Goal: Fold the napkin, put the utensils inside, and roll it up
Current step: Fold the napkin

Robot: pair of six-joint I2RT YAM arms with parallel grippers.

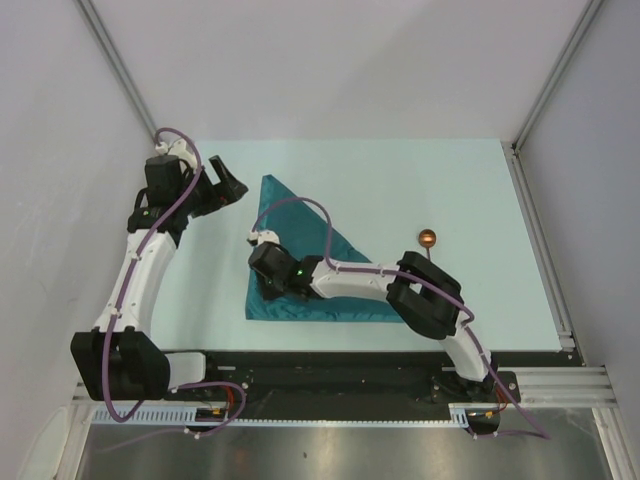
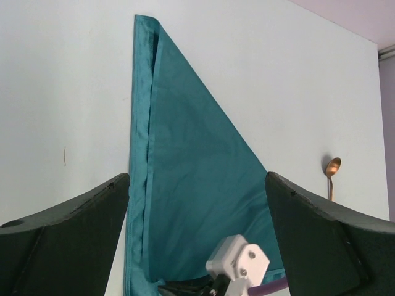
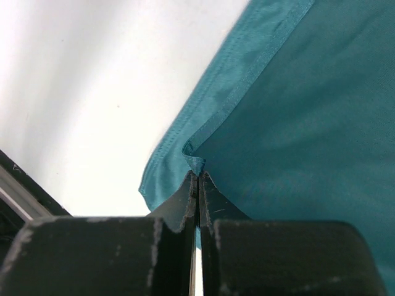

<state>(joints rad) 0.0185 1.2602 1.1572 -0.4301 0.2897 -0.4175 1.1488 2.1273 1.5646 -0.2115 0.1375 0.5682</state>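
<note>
Fingers of the right gripper are pressed closed, pinching the top-layer corner of the teal, slightly shiny cloth napkin, which lies folded into a triangle ahead of them. Right of that gripper, apart from the cloth, lies the small copper-coloured spoon. Left of the napkin's far tip the left gripper hovers, jaws wide, holding nothing.

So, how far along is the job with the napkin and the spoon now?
Done: the napkin lies folded into a triangle. In hand: the right claw is shut on a corner of the upper layer, at the near left end; the left claw hangs open near the far tip. Left: the spoon lies apart from the napkin, on its right, so placing it inside and rolling remain.
</note>
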